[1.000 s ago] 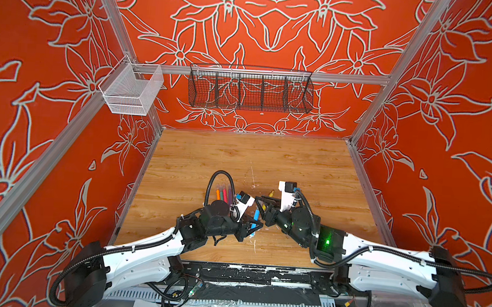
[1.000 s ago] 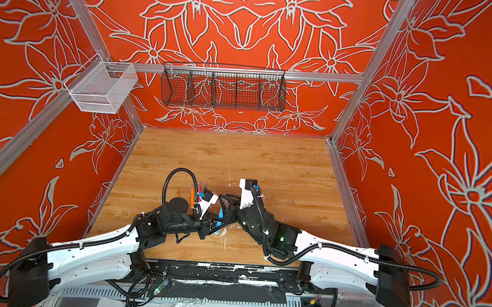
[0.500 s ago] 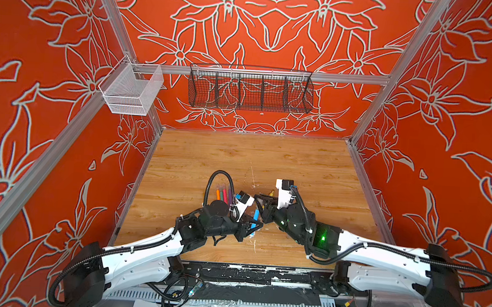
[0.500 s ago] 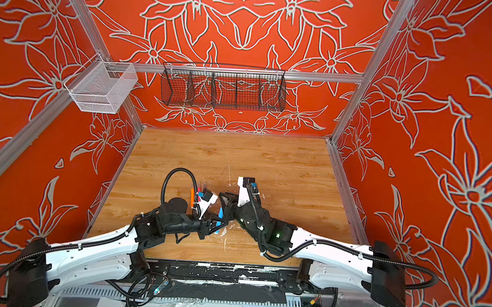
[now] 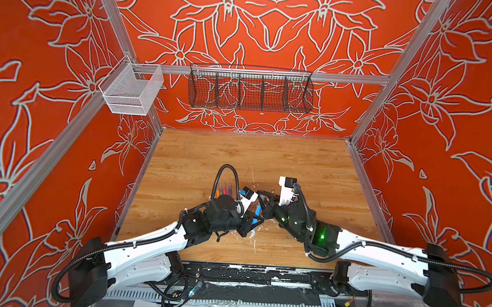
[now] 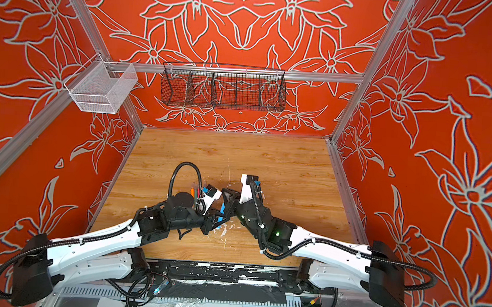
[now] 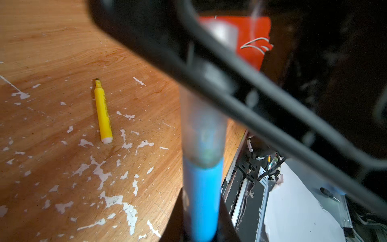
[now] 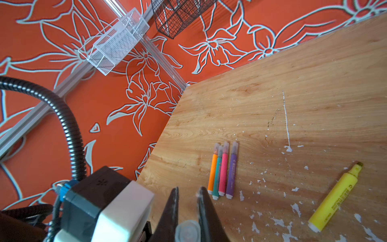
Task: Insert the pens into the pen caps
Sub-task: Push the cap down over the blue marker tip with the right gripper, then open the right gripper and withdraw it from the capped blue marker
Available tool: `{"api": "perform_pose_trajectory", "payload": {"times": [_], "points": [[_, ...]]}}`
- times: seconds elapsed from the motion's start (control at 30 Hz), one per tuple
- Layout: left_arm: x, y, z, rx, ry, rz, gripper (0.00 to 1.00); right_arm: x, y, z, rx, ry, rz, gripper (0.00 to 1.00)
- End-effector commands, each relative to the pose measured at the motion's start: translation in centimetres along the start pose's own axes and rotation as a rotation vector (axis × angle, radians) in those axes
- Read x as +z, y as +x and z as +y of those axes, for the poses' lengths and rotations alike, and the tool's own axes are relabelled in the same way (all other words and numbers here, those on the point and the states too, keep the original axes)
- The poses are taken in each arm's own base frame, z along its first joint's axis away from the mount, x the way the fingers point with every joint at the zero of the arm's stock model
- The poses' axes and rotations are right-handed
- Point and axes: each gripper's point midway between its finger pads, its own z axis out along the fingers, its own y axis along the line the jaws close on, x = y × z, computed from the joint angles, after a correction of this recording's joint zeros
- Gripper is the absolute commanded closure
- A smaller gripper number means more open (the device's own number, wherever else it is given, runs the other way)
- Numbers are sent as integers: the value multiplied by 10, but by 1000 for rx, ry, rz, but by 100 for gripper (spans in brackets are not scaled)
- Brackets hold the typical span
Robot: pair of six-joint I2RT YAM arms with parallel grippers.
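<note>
My left gripper (image 7: 201, 194) is shut on the barrel of a blue pen (image 7: 202, 199) held above the table, seen in both top views (image 5: 256, 214) (image 6: 221, 209). A clear pen cap (image 7: 203, 130) sits over the pen's tip. My right gripper (image 8: 188, 190) is shut on that cap (image 8: 187, 231), and its fingers (image 7: 240, 100) cross in front of the pen. Both grippers meet at the table's near middle (image 5: 262, 209). A yellow pen (image 8: 335, 194) (image 7: 102, 111) lies uncapped on the wood. Orange, green, pink and purple pens (image 8: 223, 169) lie side by side with clear caps on.
The wooden table (image 5: 297, 163) is flecked with white paint near the front. A white mesh basket (image 5: 131, 90) hangs on the left wall. A black wire basket (image 5: 250, 88) hangs on the back wall. The left arm's cable loop (image 5: 227, 173) rises beside the capped pens.
My right gripper has moved slightly toward the back and its jaws are about as before. The left arm and the blue pen have moved a little right and toward the back.
</note>
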Motion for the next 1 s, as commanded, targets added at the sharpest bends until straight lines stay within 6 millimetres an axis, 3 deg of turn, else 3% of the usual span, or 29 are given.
{"api": "perform_pose_trajectory", "payload": {"times": [0.0, 0.2, 0.4, 0.7, 0.97], "points": [[-7, -70, -12, 41, -13, -183, 100, -6, 57, -5, -24, -23, 185, 100], [-13, -107, -12, 21, 3, -240, 100, -11, 80, -12, -56, -21, 256, 100], [-25, -132, -13, 59, -8, -288, 100, -20, 99, -14, -112, -9, 297, 100], [-40, -158, -10, 67, -9, -377, 100, -27, 135, -3, -156, -40, 355, 100], [-61, -172, -9, 69, -2, -487, 100, -34, 143, -3, -164, -45, 348, 100]]}}
